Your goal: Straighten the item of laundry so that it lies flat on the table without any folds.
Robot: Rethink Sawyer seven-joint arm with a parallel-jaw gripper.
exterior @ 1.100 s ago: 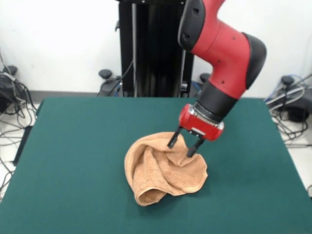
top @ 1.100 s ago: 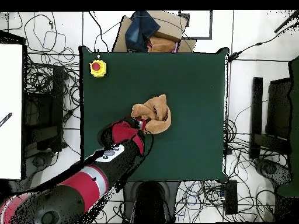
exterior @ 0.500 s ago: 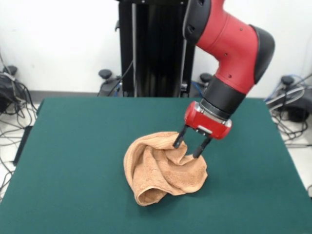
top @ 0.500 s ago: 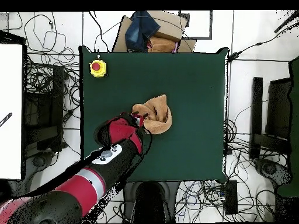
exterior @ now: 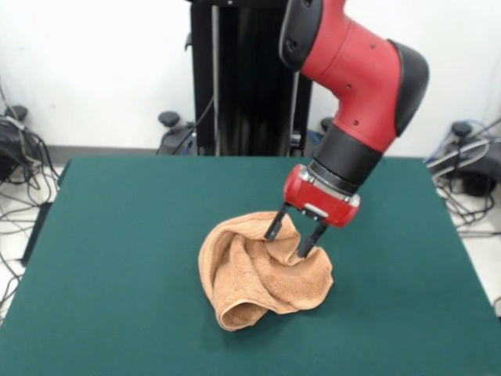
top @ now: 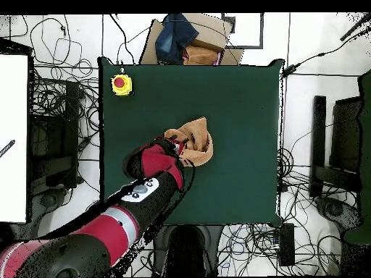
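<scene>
We see the towel (exterior: 262,270) lying crumpled in a folded heap near the middle of the green counter (exterior: 117,258). Our gripper (exterior: 288,240) stands at the heap's upper edge, its two fingers spread apart with a ridge of cloth between their tips. A yellow box with a red button (top: 121,84) sits near one counter corner, well apart from the towel.

Robotics laboratory: a green-topped desk (top: 239,101) carrying a red emergency-stop button (top: 121,84), tangled cables (top: 54,101) across the white floor, a black pedestal column (exterior: 250,78) against bare white walls.
</scene>
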